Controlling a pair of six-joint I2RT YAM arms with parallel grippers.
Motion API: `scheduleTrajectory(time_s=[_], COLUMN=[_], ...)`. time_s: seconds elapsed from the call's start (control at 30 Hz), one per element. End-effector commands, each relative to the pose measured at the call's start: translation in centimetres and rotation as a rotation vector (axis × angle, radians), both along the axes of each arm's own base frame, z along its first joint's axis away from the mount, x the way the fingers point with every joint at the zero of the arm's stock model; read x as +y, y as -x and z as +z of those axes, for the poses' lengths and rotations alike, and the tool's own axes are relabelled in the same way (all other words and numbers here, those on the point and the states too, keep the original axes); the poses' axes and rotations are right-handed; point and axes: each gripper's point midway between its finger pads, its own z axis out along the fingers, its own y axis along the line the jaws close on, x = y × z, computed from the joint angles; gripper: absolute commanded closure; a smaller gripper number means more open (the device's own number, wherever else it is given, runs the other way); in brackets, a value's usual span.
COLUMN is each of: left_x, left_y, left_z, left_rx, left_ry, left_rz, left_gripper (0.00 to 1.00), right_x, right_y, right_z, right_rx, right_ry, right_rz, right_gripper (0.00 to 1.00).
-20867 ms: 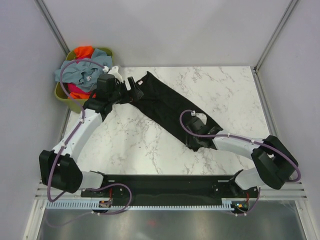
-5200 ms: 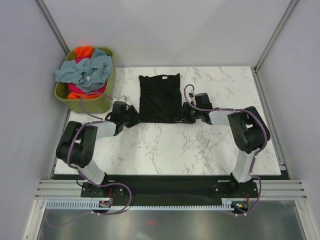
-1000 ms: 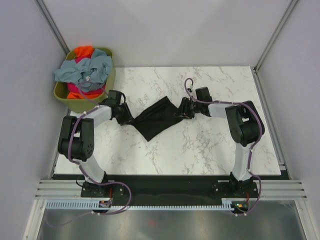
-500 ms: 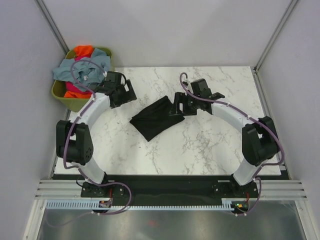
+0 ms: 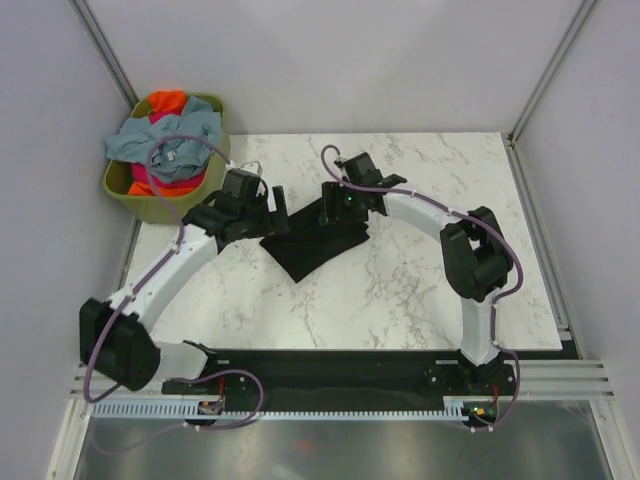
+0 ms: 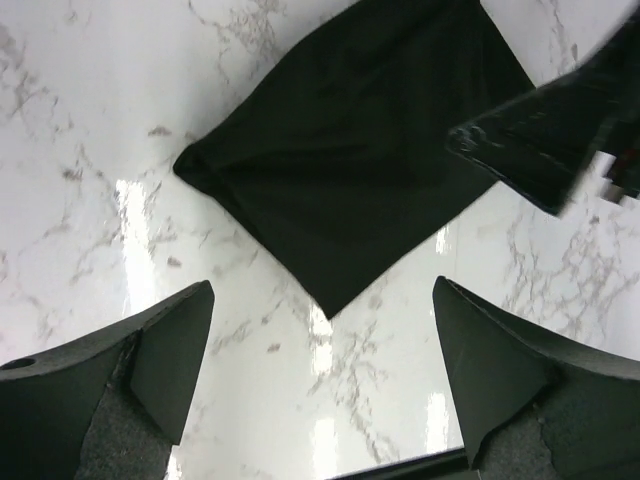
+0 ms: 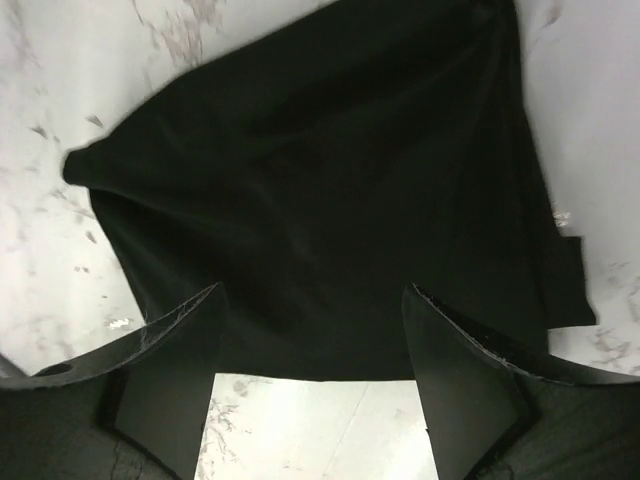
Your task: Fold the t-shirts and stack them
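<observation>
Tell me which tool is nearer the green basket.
Left. The left tool is at the left end of the black t-shirt, on the basket side. The right tool is over the shirt's far edge, farther from the basket.

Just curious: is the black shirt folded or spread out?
Folded, roughly: the black shirt lies as a small bunched wedge on the table.
</observation>
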Motion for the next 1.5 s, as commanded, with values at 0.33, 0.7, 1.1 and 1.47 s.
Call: scheduleTrajectory(time_s=[0.33, 0.7, 1.1, 1.47], left_x=[5.7, 7.4, 6.9, 6.5], left_y=[10.8, 12.2, 12.0, 11.8], left_z=[6.2, 6.7, 6.2, 5.7], left_rx=[-0.292, -0.398, -0.385, -0.367], left_ry=[0.041, 0.038, 0.038, 0.036], left_rz=[-0.051, -0.016, -0.042, -0.06], left_gripper=[0.0, 0.0, 0.0, 0.0], right_x=[4.8, 0.3, -13.8, -28.0], right_y=[2.1, 1.0, -8.4, -14.7], right_z=[-4.7, -11.8, -12.8, -12.0], right_rx=[-0.065, 0.006, 0.077, 0.099], right_ry=[0.281, 0.536, 0.561, 0.57], right_rz=[0.027, -0.068, -0.409, -0.635], right_gripper=[0.22, 0.21, 0.19, 0.18])
